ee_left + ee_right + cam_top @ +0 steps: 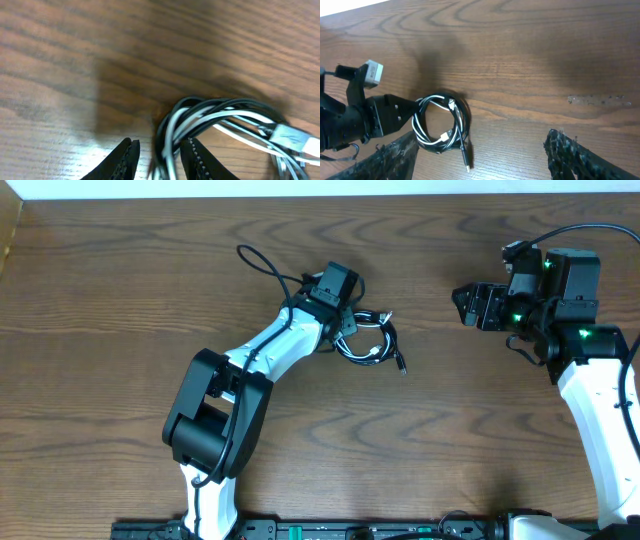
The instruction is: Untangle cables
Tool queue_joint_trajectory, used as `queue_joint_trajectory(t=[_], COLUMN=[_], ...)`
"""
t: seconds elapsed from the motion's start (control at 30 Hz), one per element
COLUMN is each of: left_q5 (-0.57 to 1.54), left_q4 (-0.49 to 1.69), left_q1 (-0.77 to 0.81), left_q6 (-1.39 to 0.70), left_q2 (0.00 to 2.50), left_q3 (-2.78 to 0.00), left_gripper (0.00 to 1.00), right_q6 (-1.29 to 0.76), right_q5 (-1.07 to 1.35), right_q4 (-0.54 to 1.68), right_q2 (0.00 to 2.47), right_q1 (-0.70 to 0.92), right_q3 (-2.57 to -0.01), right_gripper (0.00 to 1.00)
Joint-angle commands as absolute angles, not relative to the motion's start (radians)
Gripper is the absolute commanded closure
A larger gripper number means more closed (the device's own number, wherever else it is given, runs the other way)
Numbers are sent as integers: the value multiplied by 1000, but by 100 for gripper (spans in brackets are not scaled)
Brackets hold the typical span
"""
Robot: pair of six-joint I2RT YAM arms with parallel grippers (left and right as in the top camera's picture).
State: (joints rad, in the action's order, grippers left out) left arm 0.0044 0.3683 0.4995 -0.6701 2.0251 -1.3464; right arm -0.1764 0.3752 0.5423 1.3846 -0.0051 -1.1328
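Observation:
The black and white cables (387,340) lie wound together in a small coil on the wooden table, with a black plug end (402,367) sticking out toward the front. My left gripper (345,328) is low at the coil's left side. In the left wrist view its fingers (160,160) are open and straddle the bundle of strands (200,117); the right finger is close to the strands and the left finger stands apart. My right gripper (461,305) is open and empty, well to the right of the coil. The coil also shows in the right wrist view (459,120), beyond the wide-open fingers (480,160).
A thicker black arm wire (262,262) loops over the table behind the left wrist. The left arm (255,355) stretches from the front edge to the coil. A white connector (292,138) lies at the coil's right side.

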Motion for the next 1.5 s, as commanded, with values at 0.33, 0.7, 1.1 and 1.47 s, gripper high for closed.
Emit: queue_joint_trajectory(t=[0.33,0.7,1.1,1.47], left_q5=[-39,3,255,599], left_q4=[363,355,343,199], left_q1=[501,501,501,430], left_q6=[-806,-665,-565,-581], left_q2=[2074,1910,1663,1646], left_q3=[-1328,-1328,-1328,-1328], left_gripper=[92,93,93,93], right_q6=[-186,-186,-186,-187], right_q5=[372,381,495,615], right_q4=[555,539,442,392], right_q2=[1388,1388,1388,1400], right_q1=[2,3,77,114], right_q3=[-1150,-1150,-1150,-1150], right_gripper=[22,20,19,19])
